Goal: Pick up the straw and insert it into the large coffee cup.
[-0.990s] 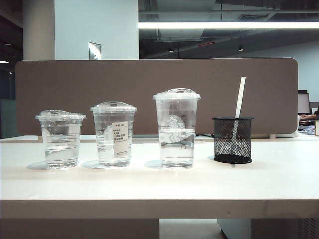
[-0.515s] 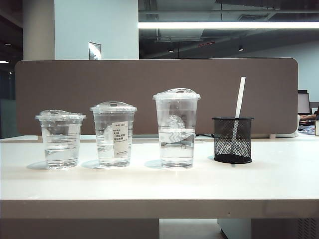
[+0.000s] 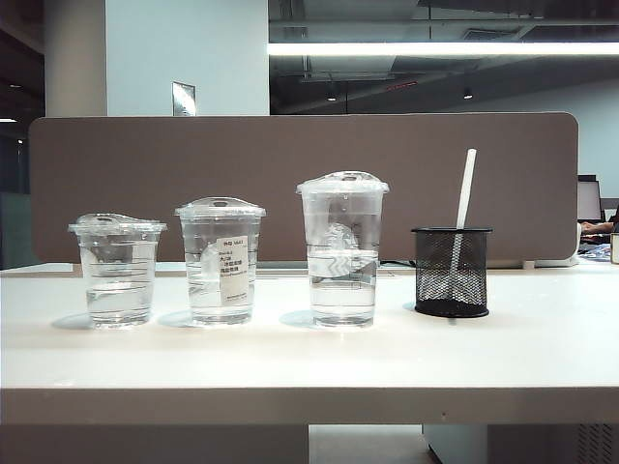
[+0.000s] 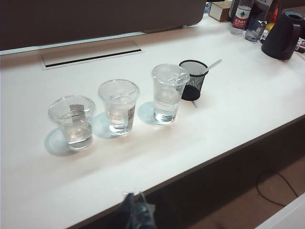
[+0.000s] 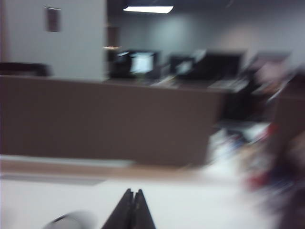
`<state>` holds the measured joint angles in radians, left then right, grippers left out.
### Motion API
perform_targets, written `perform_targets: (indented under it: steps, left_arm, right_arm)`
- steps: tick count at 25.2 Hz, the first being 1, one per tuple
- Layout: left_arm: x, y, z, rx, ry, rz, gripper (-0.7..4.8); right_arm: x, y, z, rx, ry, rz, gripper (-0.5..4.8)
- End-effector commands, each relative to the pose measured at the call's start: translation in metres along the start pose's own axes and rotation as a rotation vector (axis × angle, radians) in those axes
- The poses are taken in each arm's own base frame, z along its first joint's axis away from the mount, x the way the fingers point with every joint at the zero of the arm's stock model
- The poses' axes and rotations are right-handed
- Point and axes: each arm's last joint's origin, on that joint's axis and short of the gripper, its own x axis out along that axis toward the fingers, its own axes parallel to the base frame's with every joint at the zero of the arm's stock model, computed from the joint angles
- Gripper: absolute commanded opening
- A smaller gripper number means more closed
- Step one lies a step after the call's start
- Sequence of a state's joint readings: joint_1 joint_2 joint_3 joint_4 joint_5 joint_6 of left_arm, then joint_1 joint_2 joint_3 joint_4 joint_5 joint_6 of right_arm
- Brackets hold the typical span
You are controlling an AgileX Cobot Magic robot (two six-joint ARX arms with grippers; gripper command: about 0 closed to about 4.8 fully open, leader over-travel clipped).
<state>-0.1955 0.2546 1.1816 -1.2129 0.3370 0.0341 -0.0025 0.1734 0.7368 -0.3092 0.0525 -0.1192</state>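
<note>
Three lidded clear cups stand in a row on the table (image 3: 542, 358); the large coffee cup (image 3: 343, 249) is the one nearest the black mesh holder (image 3: 452, 272). Inside that holder the straw (image 3: 462, 215) leans, tip above the rim. My left gripper (image 4: 135, 213) hangs off the table's front edge, fingers together. My right gripper (image 5: 131, 210), blurred, is pinched closed on nothing.

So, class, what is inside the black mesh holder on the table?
A white straw stands in the black mesh holder, leaning and poking out above its rim. Nothing else shows through the mesh, though the holder's floor stays hidden.
</note>
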Motion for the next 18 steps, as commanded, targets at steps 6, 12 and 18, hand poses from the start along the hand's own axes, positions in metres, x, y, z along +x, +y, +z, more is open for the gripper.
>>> perform_targets:
  steps: [6,12,18]
  left_arm:
    - [0.006,0.002,0.006,0.041,-0.064,0.005,-0.02]
    - [0.005,0.005,0.012,0.061,-0.125,0.086,-0.02]
    - [0.005,0.005,0.011,0.055,-0.117,0.090,-0.03]
  right_arm:
    - [0.049,-0.017,0.144,-0.184,-0.188,-0.125,-0.02]
    - [0.142,-0.014,0.177,-0.216,-0.311,-0.086,0.04]
    - [0.262,0.002,0.093,-0.218,-0.031,0.000,0.03]
